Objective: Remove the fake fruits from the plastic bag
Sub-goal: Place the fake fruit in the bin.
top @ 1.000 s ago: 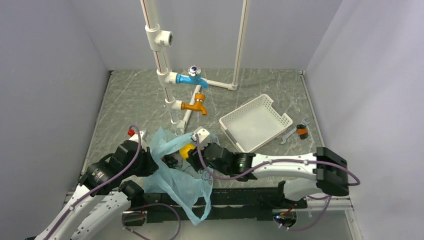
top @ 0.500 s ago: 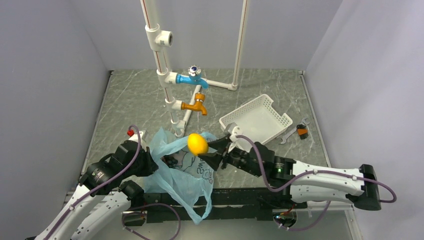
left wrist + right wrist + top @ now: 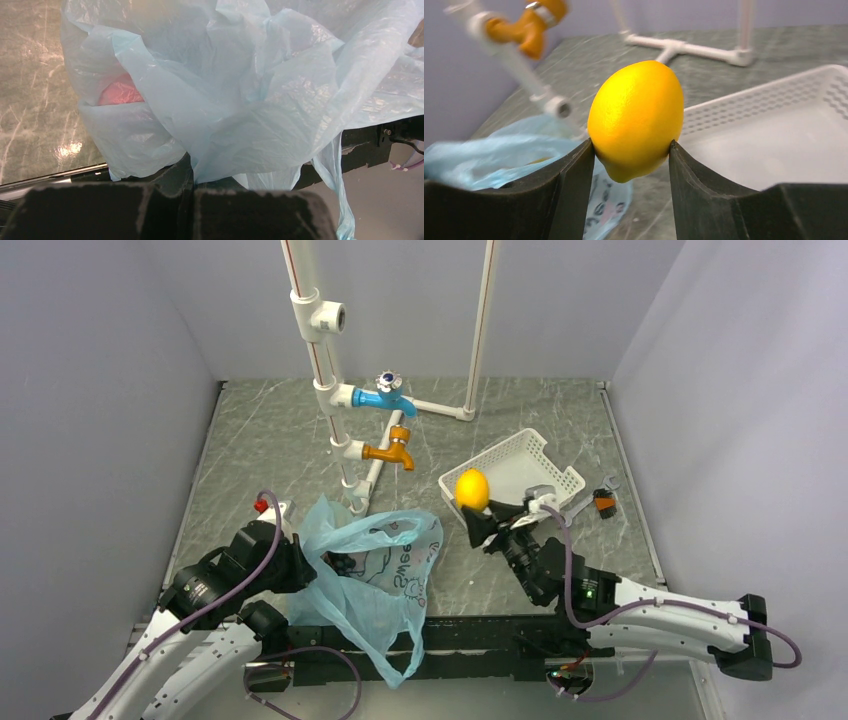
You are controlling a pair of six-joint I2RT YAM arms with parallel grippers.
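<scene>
The light-blue plastic bag (image 3: 375, 575) lies crumpled at the near left with its mouth toward the pipes. My left gripper (image 3: 300, 562) is shut on a fold of its edge. In the left wrist view the bag (image 3: 240, 100) fills the frame, the left gripper (image 3: 195, 181) pinches it, and a red-pink fruit (image 3: 120, 93) shows through the film. My right gripper (image 3: 478, 508) is shut on an orange-yellow oval fruit (image 3: 472, 489), held in the air at the basket's near-left corner. In the right wrist view that fruit (image 3: 636, 115) sits between the right gripper's (image 3: 631, 144) fingers, with the bag (image 3: 489, 152) low on the left.
A white slotted basket (image 3: 545, 472) stands right of centre, seen again as the basket (image 3: 784, 105) behind the fruit. White pipes carry a blue tap (image 3: 385, 395) and an orange tap (image 3: 392, 450) at the back. A wrench and a small brush (image 3: 603, 502) lie beside the basket.
My right gripper has lifted the orange-yellow fruit out of the bag and carried it right to the basket's corner. The bag has slackened. The left gripper has not moved.
</scene>
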